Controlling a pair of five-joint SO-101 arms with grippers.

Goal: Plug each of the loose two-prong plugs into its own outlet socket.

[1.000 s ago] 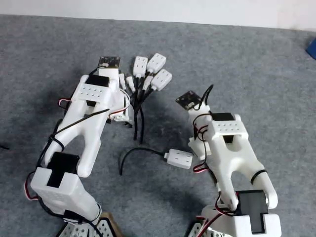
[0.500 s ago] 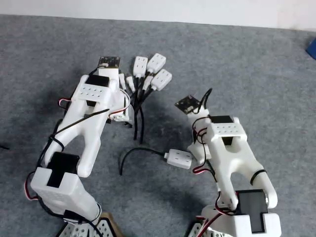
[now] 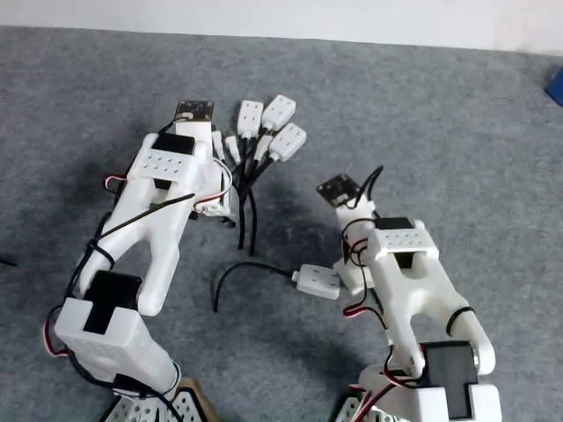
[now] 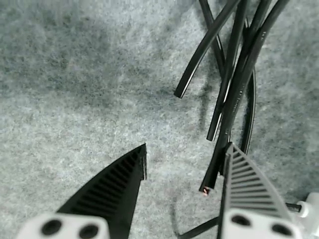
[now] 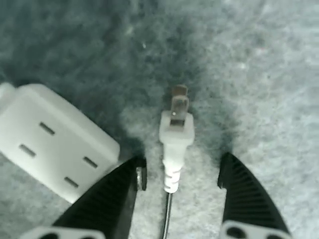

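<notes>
Two arms stand over a grey carpet [image 3: 457, 132], and the lone white socket block [image 3: 318, 281] lying between them serves as the landmark. Its own black cord runs off from the end that faces the left arm [image 3: 167, 202]. The right arm [image 3: 405, 272] is bent down just beside the block's other end.

In the right wrist view, the socket block [image 5: 55, 149] lies with its slotted face up, and a loose white two-prong plug [image 5: 175, 134] lies on the carpet just beside it. The plug's prongs point away from the camera, and its thin cord trails back under it. The right gripper [image 5: 182, 169] is spread wide, with one finger on each side of the plug's rear end. Neither finger presses on the plug, and the finger nearer the block sits close to the block's corner.

Farther from the arm bases than the block, three more white sockets [image 3: 278, 112] fan out in a cluster. Their black cords [image 3: 246, 193] run back toward the block.

The left gripper [image 4: 185, 154] hangs over those black cords [image 4: 234, 89], on the far side of the block from the right arm. Its claw is spread wide and holds nothing. One cut cord end lies right against the inner edge of one finger, and bare carpet shows between the two tips.
</notes>
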